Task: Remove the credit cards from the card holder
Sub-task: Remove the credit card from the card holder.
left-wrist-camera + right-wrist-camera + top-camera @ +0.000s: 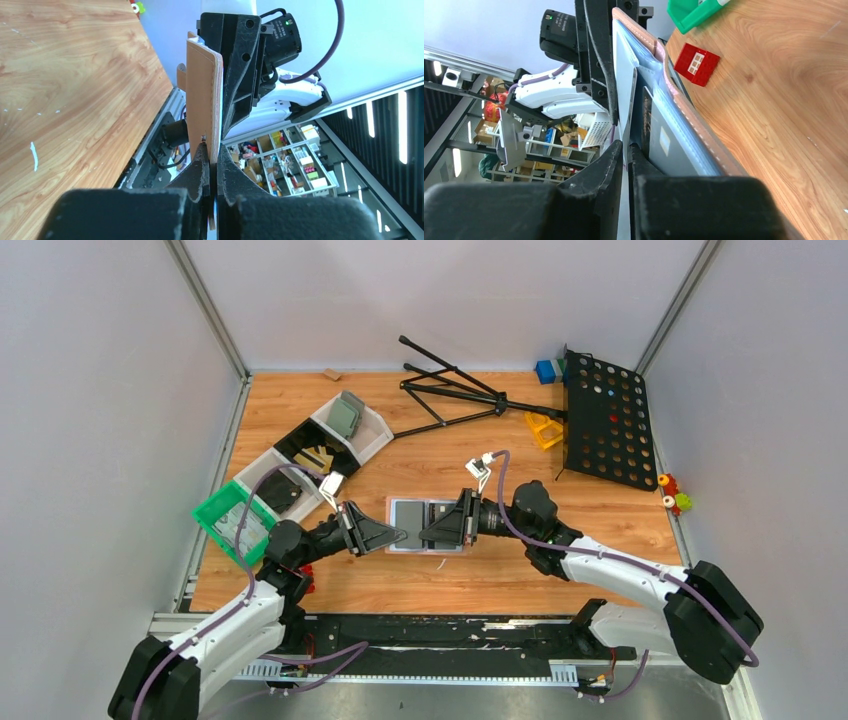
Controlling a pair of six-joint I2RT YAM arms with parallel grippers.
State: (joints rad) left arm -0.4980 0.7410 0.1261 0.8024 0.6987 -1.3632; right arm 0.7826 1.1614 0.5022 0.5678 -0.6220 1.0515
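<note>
While the card holder is held, as it appears, clear of the surface at the centre of the overhead frame, its tan edge is pinched by the left fingers. These are pressed tightly together on it at the bottom centre of the left wrist frame. At the lower centre of the right wrist frame, the right fingers are brought almost together on a thin grey edge standing out of the pocket, judged to be a credit card. Whether pocket lining is caught with it cannot be told.

If lining is pinched along with the card, nothing will be freed, and the holder may be dragged out of the narrow hold on its rim. Should the bite on the card be shallow, it may be lost once the pocket resists. A second card could be drawn out by friction.

Farther off, a loosened card could be dropped onto the wood near the red brick at the upper centre. Lying flat there, it would be hard to pick up.
</note>
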